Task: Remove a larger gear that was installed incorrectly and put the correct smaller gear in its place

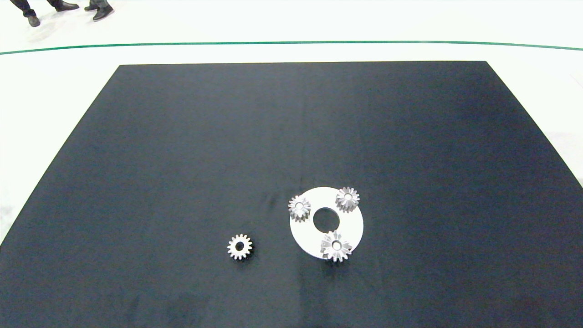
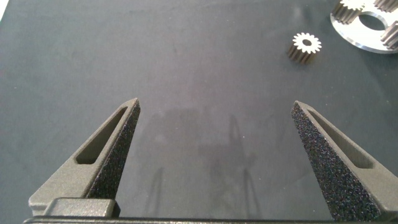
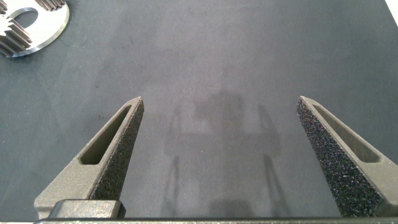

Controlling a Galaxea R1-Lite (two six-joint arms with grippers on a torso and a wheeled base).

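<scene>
The larger gear (image 1: 336, 246), star-like with long pointed teeth, sits on the near edge of a round white plate (image 1: 353, 225) with a centre hole. Two short-toothed gears (image 1: 299, 208) (image 1: 347, 199) sit on the plate's far side. The smaller gear (image 1: 239, 246) lies loose on the black mat left of the plate; the left wrist view also shows this smaller gear (image 2: 306, 45). My left gripper (image 2: 216, 107) is open over bare mat, well short of that gear. My right gripper (image 3: 219, 103) is open over bare mat, with the plate's rim (image 3: 50, 32) off to one side. Neither arm shows in the head view.
A black mat (image 1: 182, 150) covers the table, with white floor and a green line (image 1: 291, 43) beyond it. A person's shoes (image 1: 63, 8) show at the far left edge.
</scene>
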